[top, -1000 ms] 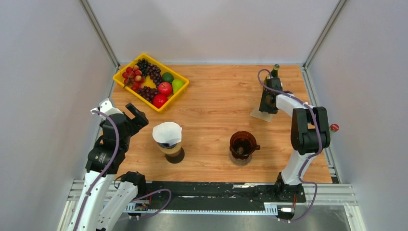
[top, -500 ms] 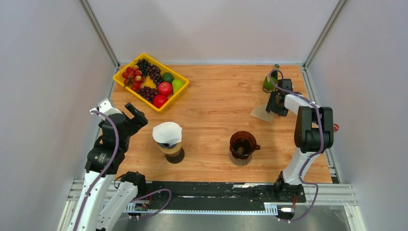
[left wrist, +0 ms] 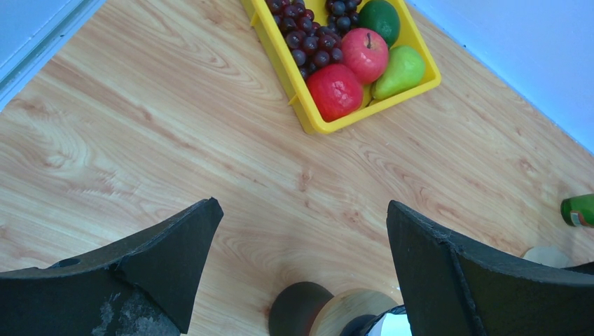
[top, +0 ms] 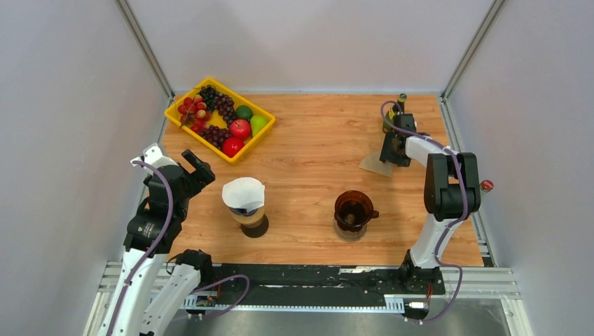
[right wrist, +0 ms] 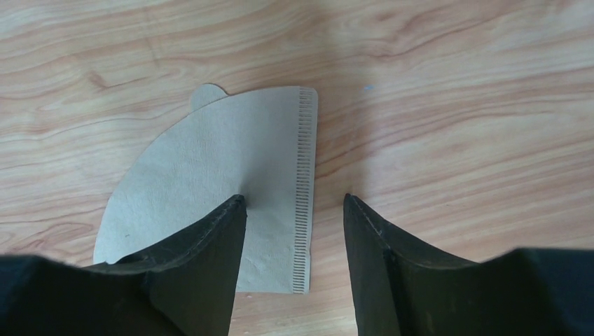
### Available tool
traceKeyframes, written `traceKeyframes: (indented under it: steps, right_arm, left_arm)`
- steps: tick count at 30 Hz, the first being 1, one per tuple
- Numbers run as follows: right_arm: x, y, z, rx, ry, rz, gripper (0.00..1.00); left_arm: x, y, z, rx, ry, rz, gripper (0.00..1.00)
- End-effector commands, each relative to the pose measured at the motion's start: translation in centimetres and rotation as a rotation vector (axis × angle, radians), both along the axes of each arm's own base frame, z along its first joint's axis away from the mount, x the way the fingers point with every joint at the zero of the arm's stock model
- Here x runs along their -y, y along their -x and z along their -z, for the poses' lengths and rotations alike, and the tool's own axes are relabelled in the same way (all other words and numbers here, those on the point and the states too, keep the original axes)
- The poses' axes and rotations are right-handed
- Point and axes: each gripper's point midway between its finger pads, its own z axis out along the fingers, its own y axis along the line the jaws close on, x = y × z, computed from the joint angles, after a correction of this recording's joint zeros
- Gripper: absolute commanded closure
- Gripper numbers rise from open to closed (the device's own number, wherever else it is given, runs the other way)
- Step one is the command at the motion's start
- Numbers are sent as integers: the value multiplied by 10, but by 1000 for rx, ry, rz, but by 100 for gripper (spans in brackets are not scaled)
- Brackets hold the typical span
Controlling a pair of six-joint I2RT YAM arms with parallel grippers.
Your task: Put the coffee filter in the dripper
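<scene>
A flat grey-brown paper coffee filter (top: 372, 164) lies on the wooden table at the far right; it also shows in the right wrist view (right wrist: 210, 175). My right gripper (top: 391, 150) is open and low over it, its jaws straddling the filter's crimped straight edge (right wrist: 303, 189); one fingertip (right wrist: 235, 210) is over the paper. The dark brown dripper (top: 354, 211) stands at the centre front, empty. My left gripper (top: 197, 168) is open and empty at the left, away from both.
A stand (top: 246, 210) with a white filter in it (top: 243, 191) sits left of the dripper. A yellow tray (top: 183, 121) of fruit is at the far left. A green bottle (top: 399, 105) stands behind my right gripper.
My right gripper has shifted around the filter at the far right, and the filter has slid a little to the left. The left arm has not moved.
</scene>
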Motion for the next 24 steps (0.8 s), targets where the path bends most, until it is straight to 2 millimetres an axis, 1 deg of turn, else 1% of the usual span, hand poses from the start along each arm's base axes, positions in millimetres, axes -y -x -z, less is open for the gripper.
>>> traceKeyframes:
  steps: [1, 5, 6, 10, 12, 16, 18, 19, 20, 24]
  right_arm:
    - [-28, 6, 20, -55, -66, -21, 45]
    - [-36, 6, 21, -60, -55, -24, 43]
    - [-35, 6, 22, -64, -43, -20, 43]
    - [-35, 10, 31, -91, -21, -4, 49]
    - [-35, 12, 37, -106, -24, 8, 52]
    - [-36, 14, 41, -114, -19, 15, 69]
    - [-37, 11, 38, -105, -13, 11, 78]
    - [-38, 9, 34, -93, -11, 8, 84]
    - [-38, 6, 29, -80, -5, 7, 87]
    - [-40, -6, 0, -3, -14, 8, 94]
  left_arm:
    - [-4, 1, -15, 39, 1, -18, 0]
    - [-4, 1, -16, 41, 2, -19, 0]
    - [-4, 1, -16, 41, 2, -18, 0]
    - [-4, 1, -16, 40, 1, -18, 0]
    - [-5, 1, -16, 40, -1, -19, 0]
    - [-5, 2, -18, 42, -2, -23, 0]
    - [-6, 2, -20, 48, -1, -24, 0]
    - [-6, 2, -20, 48, -1, -24, 0]
    - [-6, 2, -21, 50, -1, -24, 0]
    - [-5, 2, -23, 55, 3, -22, 0]
